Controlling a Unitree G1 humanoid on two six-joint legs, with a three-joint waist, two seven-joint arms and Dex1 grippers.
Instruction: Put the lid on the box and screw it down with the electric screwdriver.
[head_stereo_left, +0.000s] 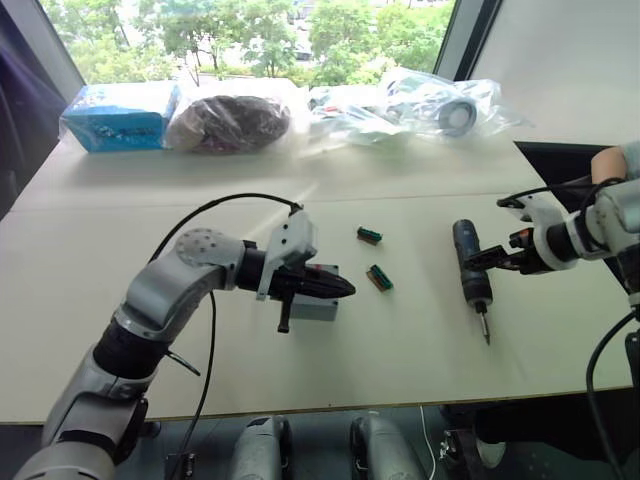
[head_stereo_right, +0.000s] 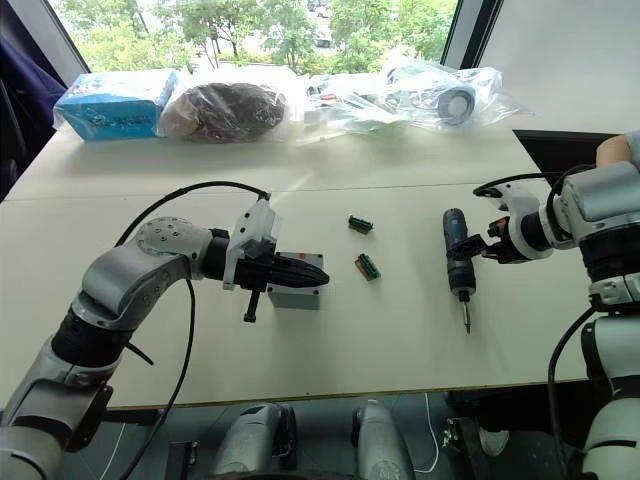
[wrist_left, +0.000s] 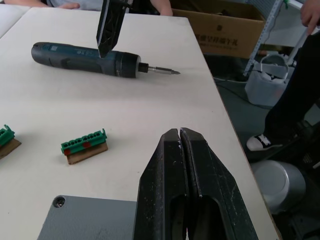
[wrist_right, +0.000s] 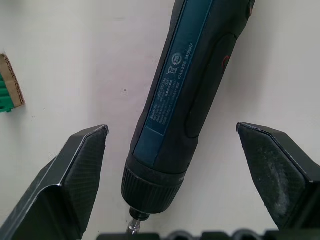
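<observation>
One grey lid (wrist_left: 85, 220) sits on the box (head_stereo_right: 293, 295) mid-tabletop (head_stereo_left: 420, 340), the left tool (wrist_left: 181, 145) closed above it. Right of two green connectors (head_stereo_right: 367, 266), the electric screwdriver (wrist_right: 190, 95) lies flat between the right tool's (wrist_right: 172, 145) spread fingers (wrist_right: 80, 165).

Two head views, looking forward and down over the counter (head_stereo_left: 420, 330) toward windows. Left wrist view, low along shut fingers (wrist_left: 172, 190). Right wrist view, close above the electric screwdriver (wrist_right: 192, 85), shared by all four.
</observation>
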